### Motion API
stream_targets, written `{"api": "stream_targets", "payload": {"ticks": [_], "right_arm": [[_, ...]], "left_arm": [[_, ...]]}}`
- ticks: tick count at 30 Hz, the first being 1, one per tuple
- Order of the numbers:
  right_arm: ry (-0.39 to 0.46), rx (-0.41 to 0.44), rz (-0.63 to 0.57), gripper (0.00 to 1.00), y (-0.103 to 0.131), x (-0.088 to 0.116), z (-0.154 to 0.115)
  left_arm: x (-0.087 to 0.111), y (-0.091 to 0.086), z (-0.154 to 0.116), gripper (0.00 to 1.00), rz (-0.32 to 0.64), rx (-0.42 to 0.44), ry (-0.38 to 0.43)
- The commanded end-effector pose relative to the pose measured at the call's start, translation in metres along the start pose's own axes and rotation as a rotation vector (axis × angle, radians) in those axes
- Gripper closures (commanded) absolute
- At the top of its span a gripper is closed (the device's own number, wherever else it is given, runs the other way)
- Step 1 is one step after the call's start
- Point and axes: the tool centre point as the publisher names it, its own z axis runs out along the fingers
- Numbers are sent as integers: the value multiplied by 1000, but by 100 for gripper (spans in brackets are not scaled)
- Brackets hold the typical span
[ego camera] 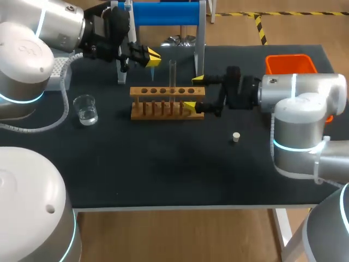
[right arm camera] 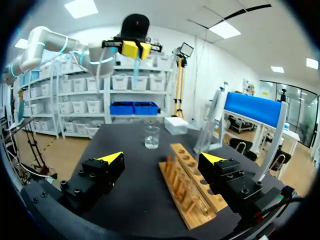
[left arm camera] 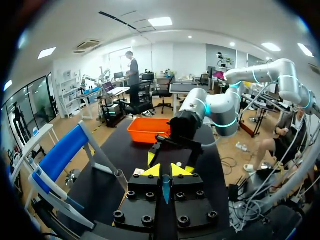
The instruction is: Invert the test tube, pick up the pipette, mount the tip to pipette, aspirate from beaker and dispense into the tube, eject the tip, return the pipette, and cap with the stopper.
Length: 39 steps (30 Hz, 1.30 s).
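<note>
A clear test tube (ego camera: 172, 73) stands upright in the wooden rack (ego camera: 167, 102) at mid-table. My left gripper (ego camera: 151, 57) hangs above and left of the rack, shut on a slim blue pipette tip (ego camera: 153, 71) that points down. In the left wrist view the blue pipette tip (left arm camera: 165, 189) sits between that gripper's (left arm camera: 165, 172) closed fingers. My right gripper (ego camera: 193, 93) is open, one finger on each side of the rack's right end. The right wrist view shows that gripper (right arm camera: 162, 159) wide apart, with the rack (right arm camera: 192, 185) lying near one finger.
A glass beaker (ego camera: 86, 109) with clear liquid stands left of the rack. A small white stopper (ego camera: 236, 137) lies on the mat right of centre. An orange bin (ego camera: 289, 64) is at the back right, and a blue-topped stand (ego camera: 163, 13) at the back.
</note>
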Motion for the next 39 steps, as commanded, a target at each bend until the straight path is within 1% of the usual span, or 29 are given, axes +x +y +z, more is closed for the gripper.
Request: {"api": "stream_targets", "payload": {"ticks": [1, 7, 13, 22, 26, 32, 39], "right_arm": [[51, -94, -13, 0, 9, 10, -42], [111, -145, -18, 0, 18, 24, -39], [162, -176, -24, 0, 23, 34, -32], [196, -215, -23, 0, 34, 38, -29], [206, -223, -29, 0, 40, 38, -26], [244, -232, -34, 0, 50, 40, -17], [334, -239, -31, 0, 64, 39, -2]], "left_arm": [[3, -1, 0, 100, 3, 13, 3], [17, -6, 13, 100, 11, 13, 13], [30, -11, 25, 100, 20, 5, 50], [42, -14, 36, 100, 35, 6, 70], [42, -11, 38, 100, 33, 4, 74], [42, -11, 38, 100, 30, 1, 74], [42, -11, 38, 100, 30, 1, 74]]}}
